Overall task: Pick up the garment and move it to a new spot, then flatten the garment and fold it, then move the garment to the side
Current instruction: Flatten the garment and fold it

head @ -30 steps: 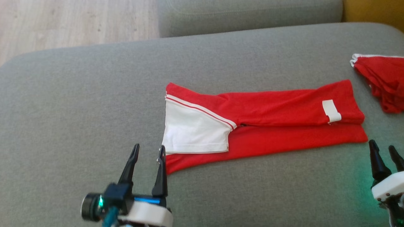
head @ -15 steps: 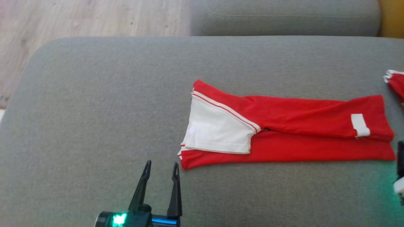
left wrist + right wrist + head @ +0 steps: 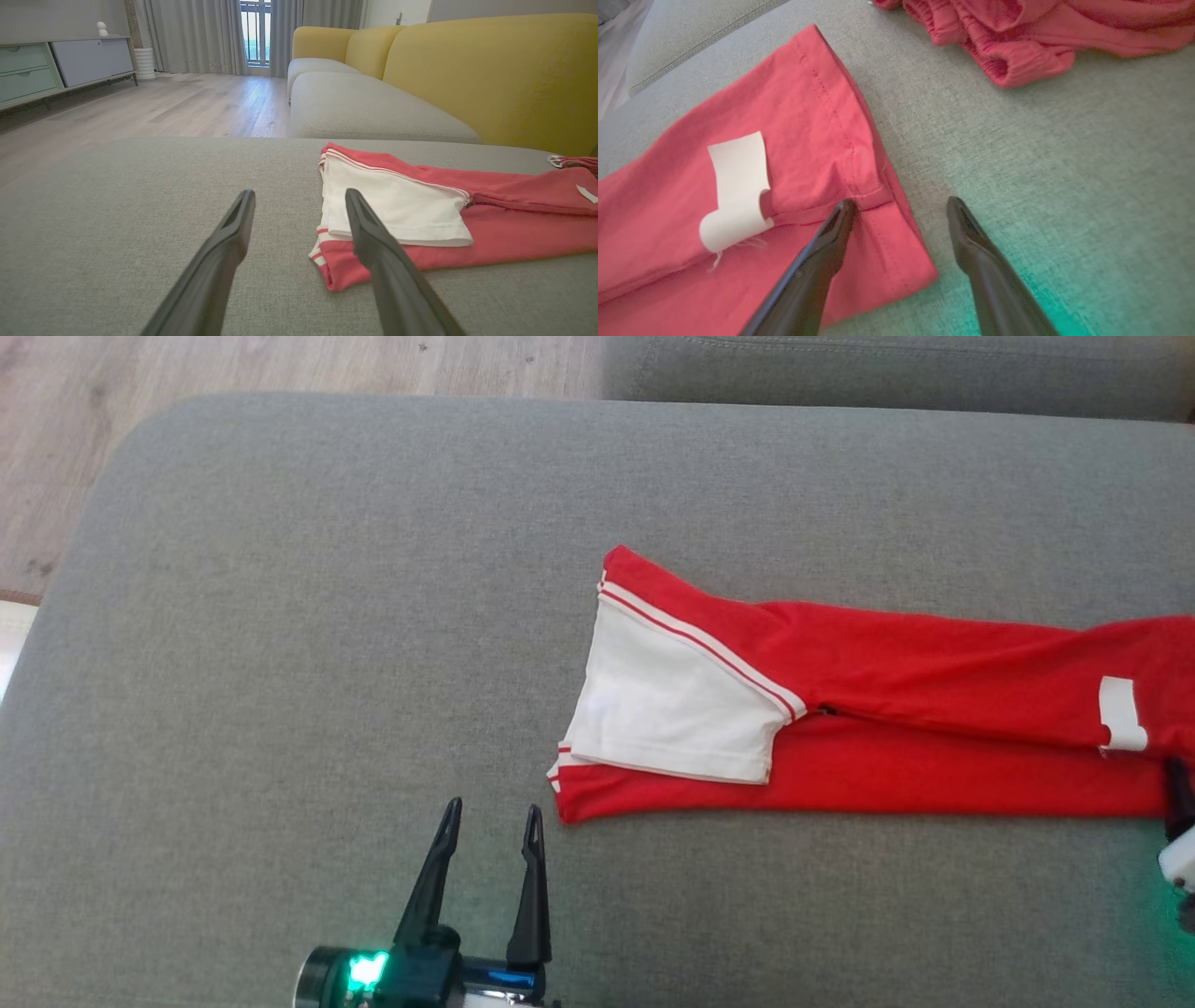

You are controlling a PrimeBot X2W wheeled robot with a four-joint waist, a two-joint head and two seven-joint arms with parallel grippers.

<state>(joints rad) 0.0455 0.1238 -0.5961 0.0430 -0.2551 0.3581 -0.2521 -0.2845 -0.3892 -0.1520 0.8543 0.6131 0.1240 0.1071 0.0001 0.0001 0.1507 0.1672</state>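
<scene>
Head view: one red garment [image 3: 934, 728], white panel at left end, white label at right end, folded lengthwise, laid flat on grey cushion [image 3: 280, 663]. One left pincer [image 3: 494, 807] spread wide, empty, just short of garment's near-left corner.
Left wrist view: garment seen lying right of pincer's fingers.
Right wrist view: second red garment [image 3: 1017, 46] crumpled, apart. Right pincer [image 3: 901, 201] wide, empty, straddling hem corner; contact cannot be told.

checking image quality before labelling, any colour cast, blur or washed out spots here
Right wrist view: green glow tints the cushion beside the right gripper. Head view: same green at the right edge, garment saturated red. Left wrist view: garment paler, window bright.
</scene>
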